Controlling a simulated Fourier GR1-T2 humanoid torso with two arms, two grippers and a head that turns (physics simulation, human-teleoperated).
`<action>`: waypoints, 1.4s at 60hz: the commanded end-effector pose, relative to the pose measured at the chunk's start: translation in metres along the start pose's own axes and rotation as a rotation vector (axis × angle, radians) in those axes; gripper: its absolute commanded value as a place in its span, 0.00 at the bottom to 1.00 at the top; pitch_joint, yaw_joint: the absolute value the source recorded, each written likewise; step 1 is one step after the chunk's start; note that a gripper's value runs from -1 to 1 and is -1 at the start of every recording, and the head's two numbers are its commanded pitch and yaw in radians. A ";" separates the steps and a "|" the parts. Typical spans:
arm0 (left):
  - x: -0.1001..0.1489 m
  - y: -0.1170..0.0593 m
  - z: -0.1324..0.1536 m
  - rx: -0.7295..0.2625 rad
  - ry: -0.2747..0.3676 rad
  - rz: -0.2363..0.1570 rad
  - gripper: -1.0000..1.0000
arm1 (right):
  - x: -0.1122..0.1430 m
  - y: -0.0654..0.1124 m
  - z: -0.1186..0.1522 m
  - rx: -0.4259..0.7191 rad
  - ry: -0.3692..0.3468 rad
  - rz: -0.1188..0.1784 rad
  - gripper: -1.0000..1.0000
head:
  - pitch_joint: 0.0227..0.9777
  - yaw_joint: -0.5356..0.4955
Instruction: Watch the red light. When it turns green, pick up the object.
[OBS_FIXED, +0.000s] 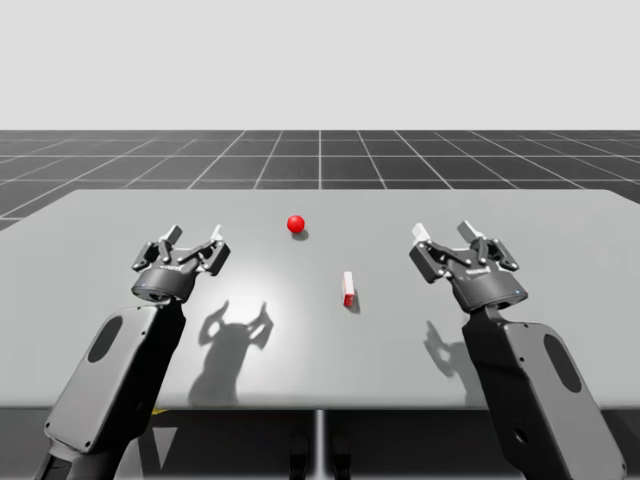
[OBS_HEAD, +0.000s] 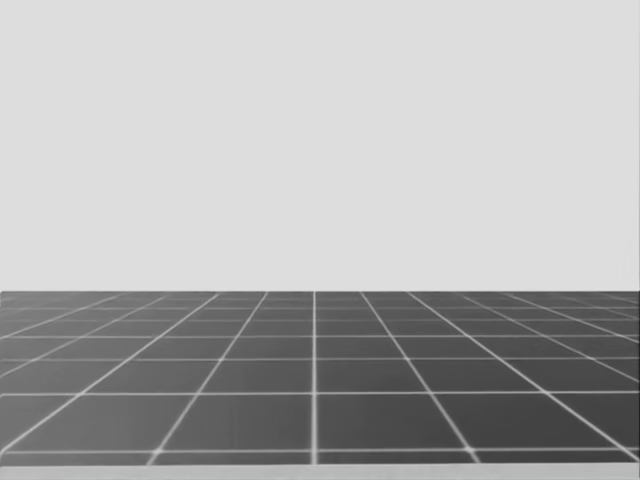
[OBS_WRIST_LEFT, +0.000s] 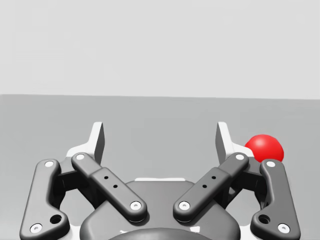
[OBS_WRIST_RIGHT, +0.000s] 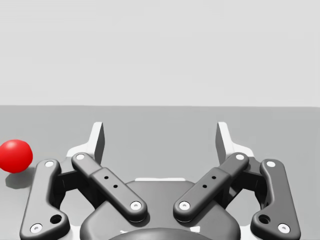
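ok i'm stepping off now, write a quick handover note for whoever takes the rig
Hands: the left hand is open and empty, hovering over the left side of the table. The right hand is open and empty, hovering over the right side.
Things: the light, a ball at the far middle of the table, is red. The small red and white block sits on the table between the hands, nearer the right one, untouched.
Done: nothing picked up.
Left: watch the light; once it is green, pick up the block, probably with the right hand.
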 end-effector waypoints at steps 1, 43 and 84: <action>-0.007 0.002 -0.004 -0.001 0.012 -0.006 0.00 | -0.005 0.000 0.001 -0.004 0.024 0.004 0.00 | 0.02 0.51; -0.006 0.006 -0.004 0.001 0.002 -0.039 0.00 | -0.006 -0.003 -0.004 0.001 0.010 0.012 0.00 | 0.47 0.53; -0.005 0.003 -0.003 -0.018 -0.008 -0.037 0.00 | -0.007 -0.003 -0.004 -0.009 0.008 0.037 0.00 | 0.59 0.62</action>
